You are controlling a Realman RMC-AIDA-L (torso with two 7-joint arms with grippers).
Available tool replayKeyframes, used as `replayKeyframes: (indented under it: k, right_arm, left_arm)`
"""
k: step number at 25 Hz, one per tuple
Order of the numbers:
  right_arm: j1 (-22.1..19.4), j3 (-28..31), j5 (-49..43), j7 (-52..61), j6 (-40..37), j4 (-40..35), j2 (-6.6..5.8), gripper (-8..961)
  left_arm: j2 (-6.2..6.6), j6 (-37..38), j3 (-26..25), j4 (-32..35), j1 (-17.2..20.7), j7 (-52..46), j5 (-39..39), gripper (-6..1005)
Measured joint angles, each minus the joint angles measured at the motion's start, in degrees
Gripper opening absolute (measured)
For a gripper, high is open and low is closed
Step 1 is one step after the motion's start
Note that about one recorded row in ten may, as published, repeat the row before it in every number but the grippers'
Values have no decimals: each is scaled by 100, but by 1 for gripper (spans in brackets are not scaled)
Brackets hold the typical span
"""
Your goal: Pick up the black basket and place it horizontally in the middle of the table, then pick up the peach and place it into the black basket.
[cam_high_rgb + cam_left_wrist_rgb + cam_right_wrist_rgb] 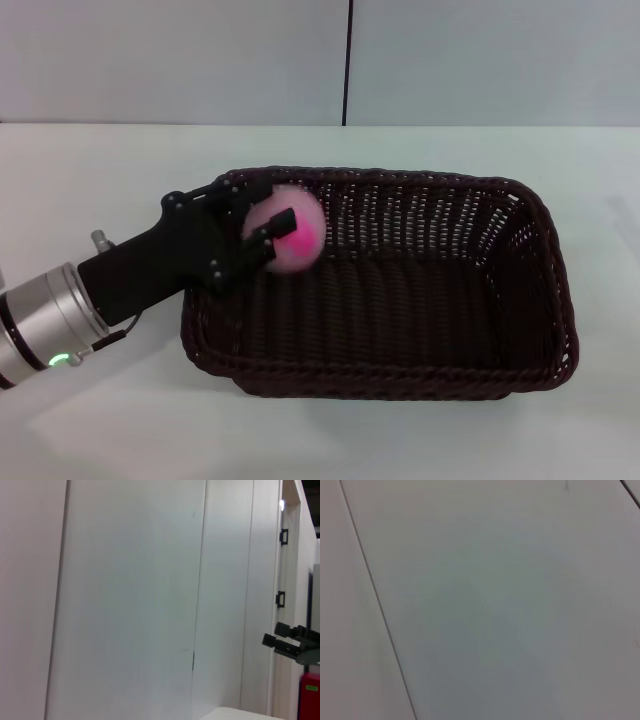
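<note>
Our left gripper point(272, 228) reaches in from the left side of the head view, its black fingers point(277, 224) clamped around the peach point(296, 232). One finger crosses the front of the fruit and the other sits behind it, near the basket's rim. The peach is pale pink with a bright magenta blotch showing beside the front finger. We hold it over the left end of the black basket point(400, 290), just inside the far left corner and above the basket's floor; we cannot tell whether it touches the weave below. The gripper's black body crosses the basket's left rim, and behind it the silver cuff of our left arm point(45, 320) carries a small green light.

The black basket lies lengthwise across the middle of the white counter point(100, 170), long sides running left to right, its braided rim and openwork walls in sight except where the gripper covers the left end. Apart from the peach and the gripper's fingers, we see only dark weave inside it.

Our left wrist view faces pale wall panels point(130, 600), with a black bracket point(292, 642) and a red object point(310, 695) at one edge. Our right wrist view shows only pale panelling point(495, 605), and our right gripper appears only at the right edge of the left wrist view.
</note>
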Motion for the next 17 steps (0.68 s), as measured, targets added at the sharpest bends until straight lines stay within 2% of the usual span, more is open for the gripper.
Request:
replayKeyframes:
  k: [1, 5, 9, 12, 14, 15, 17]
  right_arm:
    - [10, 0, 4, -32, 0, 30, 0, 664]
    - [22, 6, 27, -208, 19, 117, -2, 664]
    - [37, 93, 43, -422, 65, 217, -3, 664]
    - [79, 316, 45, -714, 87, 400, -2, 664]
    - [139, 608, 47, -1084, 90, 671, 6, 664]
    - [187, 890, 48, -1387, 84, 907, 9, 664]
    - [231, 1198, 49, -1744, 61, 1150, 12, 664]
  left_arm:
    - [1, -1, 1, -1, 12, 0, -2, 242]
    - [16, -2, -81, 15, 96, 0, -24, 419]
    - [20, -47, -596, -1, 304, 297, -35, 570]
    - [18, -151, -1626, -287, 612, 1086, -76, 676]
    - [26, -214, -2416, -624, 832, 1695, -91, 676]
    - [25, -249, -3042, -908, 1021, 2132, -94, 676]
    - [19, -284, -3693, -1193, 1231, 2536, -100, 676]
